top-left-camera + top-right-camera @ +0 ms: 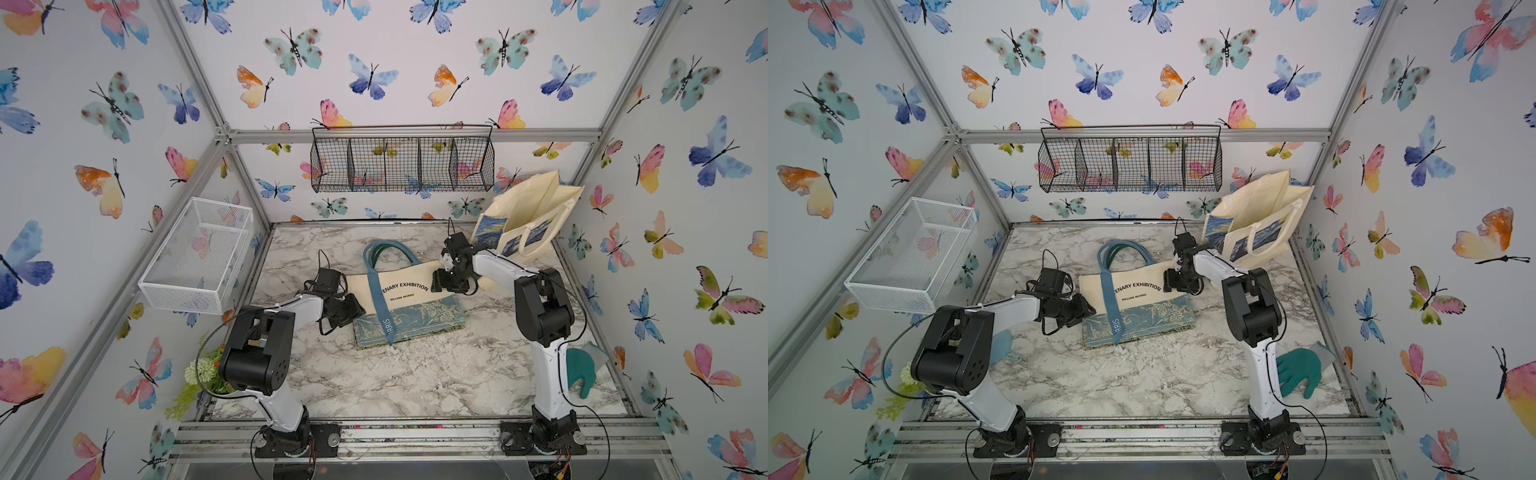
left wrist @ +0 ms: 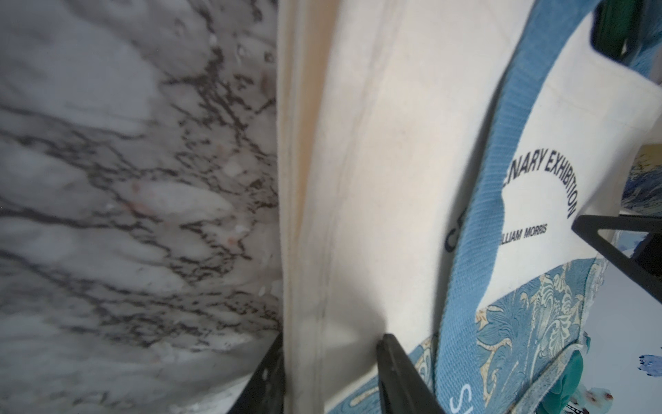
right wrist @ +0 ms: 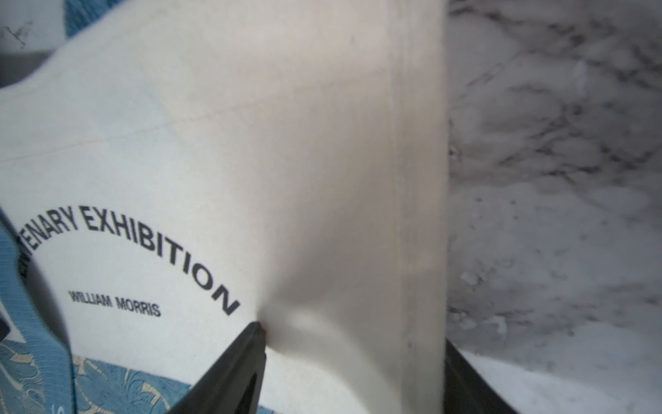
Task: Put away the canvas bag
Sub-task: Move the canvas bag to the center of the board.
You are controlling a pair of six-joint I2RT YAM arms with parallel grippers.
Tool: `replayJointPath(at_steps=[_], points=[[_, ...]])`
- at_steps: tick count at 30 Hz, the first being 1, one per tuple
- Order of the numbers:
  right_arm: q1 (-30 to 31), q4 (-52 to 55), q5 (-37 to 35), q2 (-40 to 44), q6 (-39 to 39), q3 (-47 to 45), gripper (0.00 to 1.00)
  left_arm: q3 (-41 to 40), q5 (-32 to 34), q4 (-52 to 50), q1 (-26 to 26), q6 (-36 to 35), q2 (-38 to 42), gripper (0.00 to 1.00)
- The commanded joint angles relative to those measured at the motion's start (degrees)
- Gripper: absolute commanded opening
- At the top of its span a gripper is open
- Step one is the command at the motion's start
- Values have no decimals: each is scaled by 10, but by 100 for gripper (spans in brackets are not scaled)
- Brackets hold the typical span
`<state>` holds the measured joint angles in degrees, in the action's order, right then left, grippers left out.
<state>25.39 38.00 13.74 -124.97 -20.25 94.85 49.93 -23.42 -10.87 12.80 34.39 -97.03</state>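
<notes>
The canvas bag (image 1: 419,297) lies flat in the middle of the marble table (image 1: 415,374), between the two arms, its looped handles (image 1: 386,253) toward the back wall. On its cream face black arched capitals read "ENARY EXHIBITION", with "WILLIAM MORRIS" in smaller letters beneath. A blue strap (image 1: 380,299) crosses the face and covers the start of the arched word. White letters near the strap's tip read "RRIS". In the left wrist view a lone "C" shows on the far side of the strap (image 2: 476,251). Below the lettering runs a blue floral band (image 1: 424,318) with no writing that can be made out. The left gripper (image 1: 358,308) sits at the bag's left edge. In its wrist view the jaws stand spread astride that edge (image 2: 333,351), one finger on the cloth, the other beside it on the marble. The right gripper (image 1: 435,282) is at the opposite edge, jaws likewise apart (image 3: 353,337). One fingertip (image 3: 256,328) dimples the cloth just past the last "N", and the other lies off the bag. A second cream tote (image 1: 532,208) with a painted night-sky print stands open in the back right corner; no words on it are legible.
</notes>
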Motion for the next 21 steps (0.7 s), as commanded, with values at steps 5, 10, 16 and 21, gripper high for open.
replayJointPath(at_steps=[5, 10, 16, 21], points=[[32, -18, 158, 35, -38, -64, 67, 31, -83, 51, 17, -9, -20, 41], [32, -23, 162, 55, -37, -92, 67, 59, -88, 49, 17, -11, -43, 42], [33, -32, 169, 67, -34, -122, 67, 76, -88, 46, 17, -10, -51, 42], [33, -39, 185, 74, -34, -136, 66, 75, -86, 47, 16, -13, -50, 43]])
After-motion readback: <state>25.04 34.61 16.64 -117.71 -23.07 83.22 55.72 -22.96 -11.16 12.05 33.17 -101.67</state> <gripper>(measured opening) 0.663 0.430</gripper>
